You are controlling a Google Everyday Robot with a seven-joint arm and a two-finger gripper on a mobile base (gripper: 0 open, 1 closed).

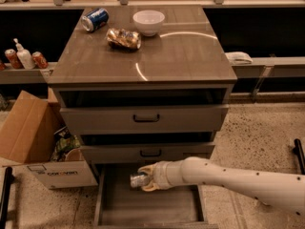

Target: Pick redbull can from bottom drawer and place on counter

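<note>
The bottom drawer (pixel 114 209) stands pulled out under the cabinet, its grey floor showing. My gripper (pixel 144 178) reaches in from the right over the drawer's back part, just below the middle drawer front. Its pale fingers are shut on the redbull can (pixel 137 179), a small silvery can lying sideways between them. The can is a little above the drawer floor. The counter (pixel 181 56) is the glossy grey-brown top of the cabinet, higher in the view.
On the counter lie a blue soda can (pixel 94 19), a foil packet (pixel 123 38) and a white bowl (pixel 148 22). An open cardboard box (pixel 33 142) stands left of the cabinet. Two drawer fronts with black handles (pixel 146 118) overhang the bottom drawer.
</note>
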